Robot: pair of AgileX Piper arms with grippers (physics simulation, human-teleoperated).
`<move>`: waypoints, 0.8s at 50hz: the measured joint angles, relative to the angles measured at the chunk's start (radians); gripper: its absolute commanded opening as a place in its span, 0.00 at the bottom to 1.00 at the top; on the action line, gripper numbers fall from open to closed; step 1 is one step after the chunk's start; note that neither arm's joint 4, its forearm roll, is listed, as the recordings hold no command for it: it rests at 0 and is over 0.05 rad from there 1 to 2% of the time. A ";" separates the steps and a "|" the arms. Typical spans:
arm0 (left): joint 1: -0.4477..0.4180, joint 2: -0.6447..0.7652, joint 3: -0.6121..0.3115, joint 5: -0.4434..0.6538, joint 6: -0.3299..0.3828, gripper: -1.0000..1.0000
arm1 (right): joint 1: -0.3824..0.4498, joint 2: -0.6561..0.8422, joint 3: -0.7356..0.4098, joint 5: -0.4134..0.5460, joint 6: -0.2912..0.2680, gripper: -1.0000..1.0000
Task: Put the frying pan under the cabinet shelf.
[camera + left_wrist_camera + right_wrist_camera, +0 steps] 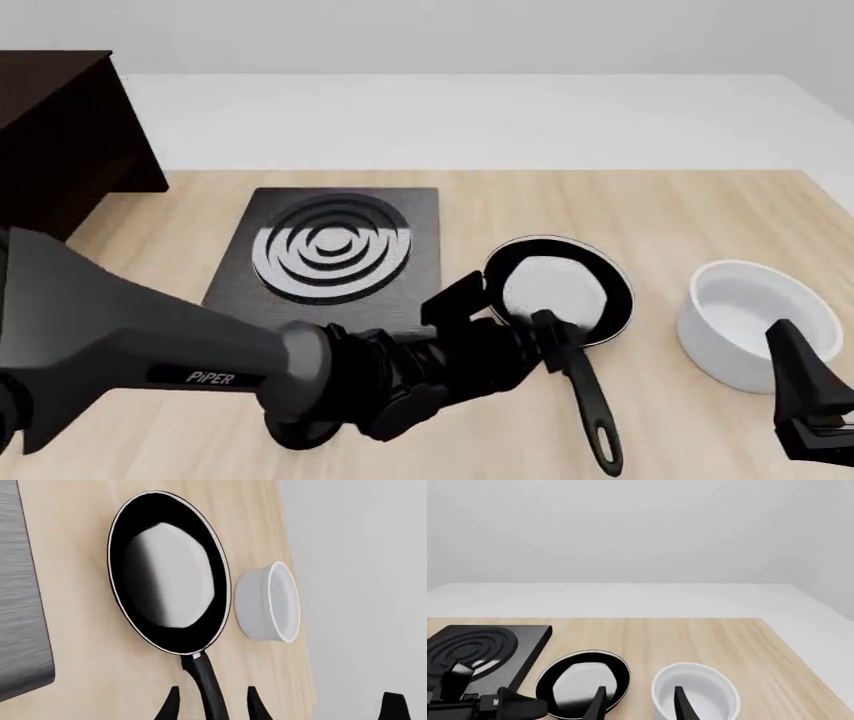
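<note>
Left claw [209, 705] is down at the frying pan [558, 290], fingers spread apart with one on either side of the long black handle near where it joins the pan body. From the left wrist view there's a gap on both sides, so it isn't clamped on anything. The pan sits flat on the wooden worktop [694, 215], handle pointing back toward the arms' side, loop end free. It's just right of the black stove plate [331, 250] with the grey rings, and a white round bowl [747, 320] sits near it on the other side (close, not touching).

Right claw [638, 705] hangs over by the bowl, fingers apart too, holding nothing.

Dark brown cabinet shelf [60, 140] is way over at the far left corner, well apart from the pan, with the stove plate between them.
</note>
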 measured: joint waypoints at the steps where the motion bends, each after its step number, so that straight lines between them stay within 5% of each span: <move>1: -0.001 0.004 0.000 -0.006 -0.005 1.00 | 0.000 0.000 0.000 0.000 0.000 1.00; 40: -0.055 0.145 -0.038 -0.138 -0.090 1.00 | 0.000 0.000 0.000 0.000 0.000 1.00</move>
